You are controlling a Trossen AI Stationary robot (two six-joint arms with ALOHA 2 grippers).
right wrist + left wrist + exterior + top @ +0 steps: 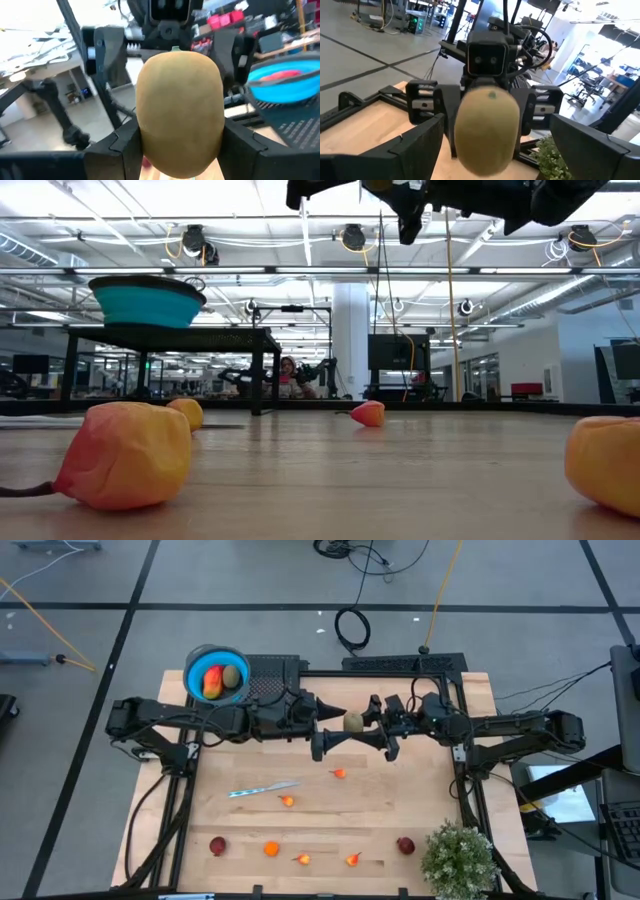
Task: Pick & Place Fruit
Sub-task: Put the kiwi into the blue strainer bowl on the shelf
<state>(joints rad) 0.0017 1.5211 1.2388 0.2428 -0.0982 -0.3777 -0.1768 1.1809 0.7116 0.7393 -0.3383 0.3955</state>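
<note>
Right gripper point(366, 723) clamped the brown oval kiwi point(354, 722) mid-frame; left gripper point(335, 723) gaped wide, risking a fumbled handover.

Even, bright overhead light fills the high view, and soft, short shadows lie under the arms on the pale wooden table point(400, 805). In the low view the ceiling lamps point(352, 237) and long window bands blow out to white glare, while the near orange fruit point(128, 455) and the table edge are soft and out of focus. The left wrist view shows the kiwi point(485, 125) blurred from closeness, with washed-out brightness in the room behind it. The right wrist view is blurrier still: the kiwi fills it, the blue bowl point(285, 82) is smeared, and the background is hazy
</note>
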